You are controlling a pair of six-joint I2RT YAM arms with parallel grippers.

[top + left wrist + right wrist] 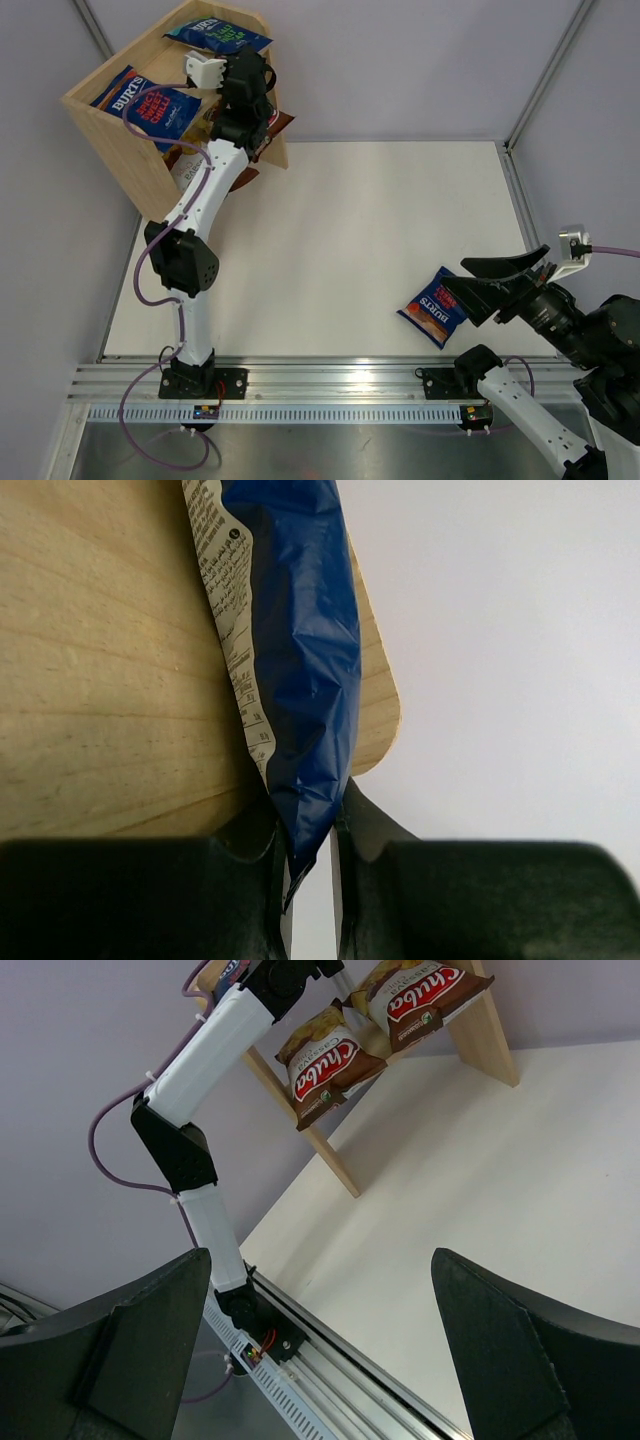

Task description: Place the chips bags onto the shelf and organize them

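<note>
While my left gripper (310, 832) is pinched tight on a blue Burts bag (300, 660) atop the shelf (112, 120) upper left, my right gripper (470, 278) gapes wide, empty, beside the red-label Burts bag (435, 308) lower right.

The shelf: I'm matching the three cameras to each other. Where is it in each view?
Top external: shelf in the upper left corner.
Left wrist: shelf wood fills the left, behind the blue bag in the left tool.
Right wrist: shelf along the top, Chuba bags on it.
Shared landmark: the left arm, stretched to the shelf in the top and right wrist views; the left wrist looks out from its tool.
</note>
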